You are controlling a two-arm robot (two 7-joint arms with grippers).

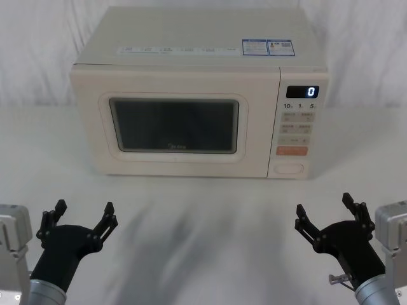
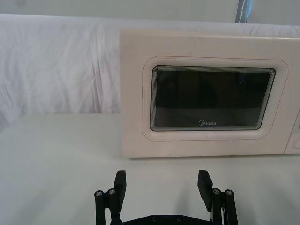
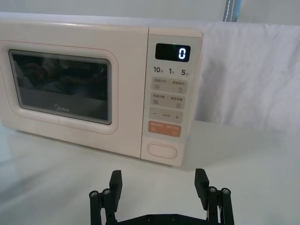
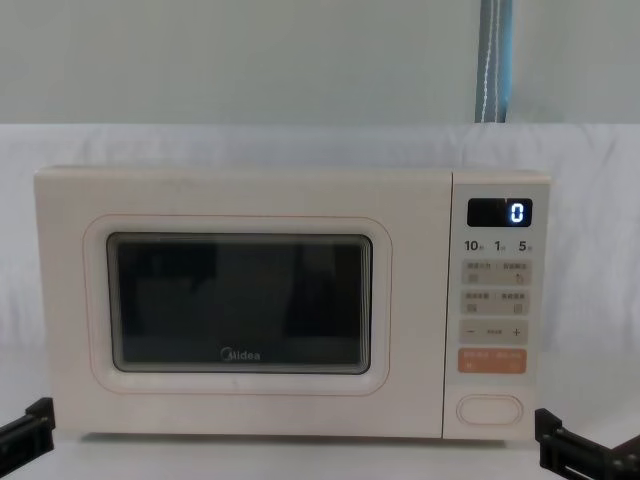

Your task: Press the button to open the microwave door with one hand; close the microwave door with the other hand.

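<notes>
The microwave is sitting at the back of the white table, facing the robot, and everything else places off it. The microwave door is lying flush and closed across the left and middle of the front, dark window with the Midea logo under it. The control panel is taking up the right strip of the front, with its display showing 0 at the top. The button is sitting at the very bottom of that panel, directly under the orange key, untouched. The left gripper is hovering over the table in front of the microwave's left end, well short of the door, fingers spread wide and holding nothing. The right gripper is hovering in front of the microwave's right end, roughly in line with the panel, well apart from it, fingers likewise spread and empty.
</notes>
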